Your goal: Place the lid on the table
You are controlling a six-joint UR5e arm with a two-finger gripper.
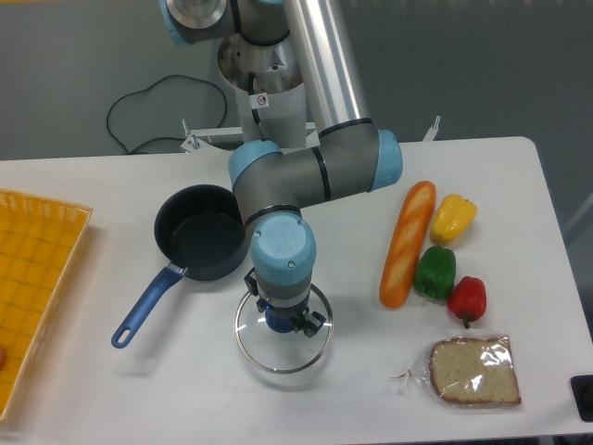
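- The lid (282,345) is seen beneath the gripper, against the white table (139,389), at 5 o'clock from the dark blue pan (201,244).
- The gripper (281,321) is placed right over the lid's blue knob.
- Its fingers are hidden by the arm, so it cannot be told whether they are spread or pinching.

Bright, even light falls from above on the white table (519,185). Shadows are soft and short, lying close under objects. Focus is sharp everywhere. The steel arm tube (320,56) at 12 o'clock shows mild glare.
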